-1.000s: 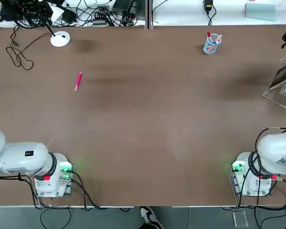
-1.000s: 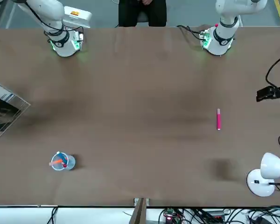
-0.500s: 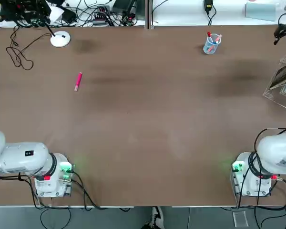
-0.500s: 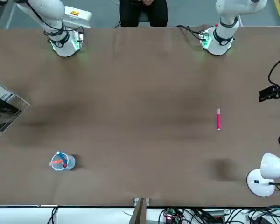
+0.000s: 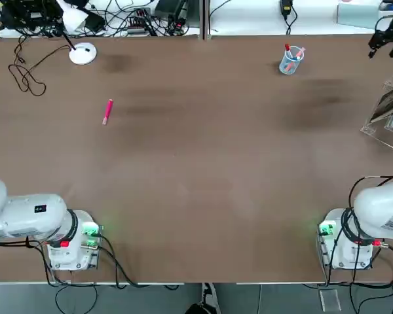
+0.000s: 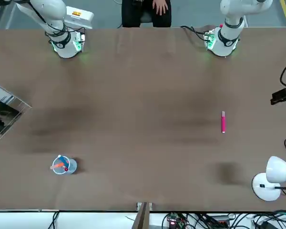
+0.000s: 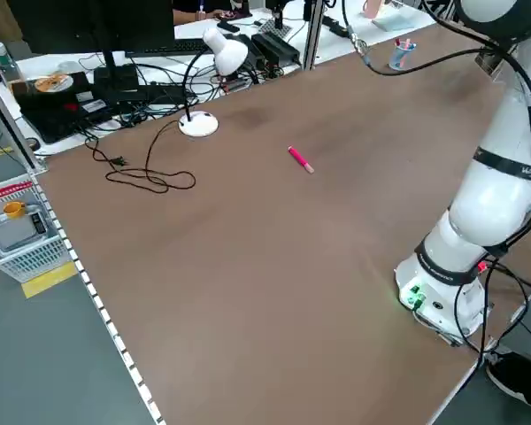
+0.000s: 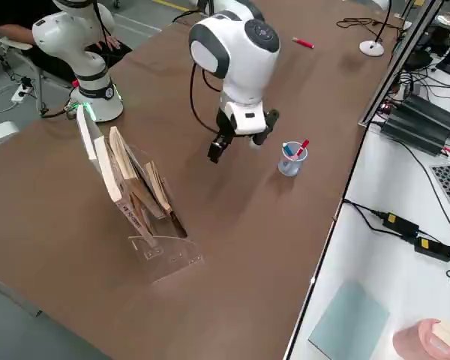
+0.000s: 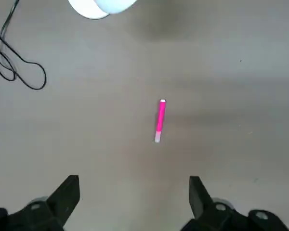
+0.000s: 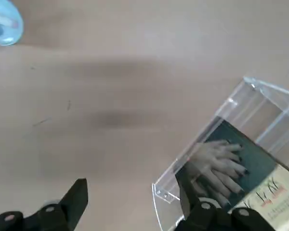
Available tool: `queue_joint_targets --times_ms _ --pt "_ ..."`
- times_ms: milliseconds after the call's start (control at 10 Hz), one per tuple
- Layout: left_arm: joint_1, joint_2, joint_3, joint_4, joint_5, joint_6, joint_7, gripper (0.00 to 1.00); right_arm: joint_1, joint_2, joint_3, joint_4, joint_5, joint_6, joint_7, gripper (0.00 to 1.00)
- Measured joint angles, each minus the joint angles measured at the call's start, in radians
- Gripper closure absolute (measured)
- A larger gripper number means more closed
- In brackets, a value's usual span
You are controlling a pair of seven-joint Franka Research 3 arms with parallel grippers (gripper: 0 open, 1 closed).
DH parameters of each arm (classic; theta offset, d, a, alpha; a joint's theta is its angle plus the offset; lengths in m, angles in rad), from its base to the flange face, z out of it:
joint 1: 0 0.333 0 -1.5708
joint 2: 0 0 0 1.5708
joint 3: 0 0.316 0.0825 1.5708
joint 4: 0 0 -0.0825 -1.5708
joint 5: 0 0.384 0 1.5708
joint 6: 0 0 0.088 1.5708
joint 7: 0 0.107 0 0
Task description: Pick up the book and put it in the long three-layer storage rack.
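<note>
The right gripper (image 8: 236,142), fingers apart and empty, has swung away from the long three-layer storage rack (image 8: 135,202) towards the table's far edge. The book (image 10: 226,163), dark-covered with pale hands, leans inside that clear rack. Farther off, the left gripper (image 9: 134,202) hangs wide open above a pink pen (image 9: 160,120).

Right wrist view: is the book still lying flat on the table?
No, the book sits inside the clear rack, leaning behind its slanted panel.

Robot lab (cable-strewn bench (image 5: 118,19), two arms)
</note>
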Motion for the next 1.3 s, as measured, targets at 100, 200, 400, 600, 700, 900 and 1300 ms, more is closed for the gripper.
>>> queue_joint_targets --times_ms 100,200,400,600,700,900,1300 --pt "0.001 0.0 0.0 0.002 0.0 0.0 0.0 0.0 0.022 0.0 0.0 0.0 -0.001 0.007 0.0 0.15" --pt "0.001 0.0 0.0 0.004 0.0 0.0 0.0 0.0 0.044 0.0 0.0 0.001 -0.001 0.015 0.0 0.15" --pt "0.0 0.0 -0.002 0.009 0.0 0.0 0.0 0.0 0.08 0.0 0.0 0.005 -0.001 0.031 0.017 0.15" --pt "0.0 0.0 -0.003 0.011 0.0 0.0 0.0 0.0 0.1 0.0 0.0 0.012 0.002 0.034 0.073 0.14" --pt "0.0 0.0 -0.003 0.011 0.0 0.0 0.0 0.0 0.111 0.0 0.0 0.013 0.004 0.037 0.109 0.13" --pt "0.001 0.0 -0.003 0.011 0.0 0.0 0.0 0.0 0.152 -0.003 -0.007 0.014 0.005 0.04 0.226 0.08" --pt "0.001 0.0 -0.003 0.011 0.0 0.0 0.0 0.0 0.212 -0.039 -0.015 0.014 0.006 0.021 0.42 0.0"
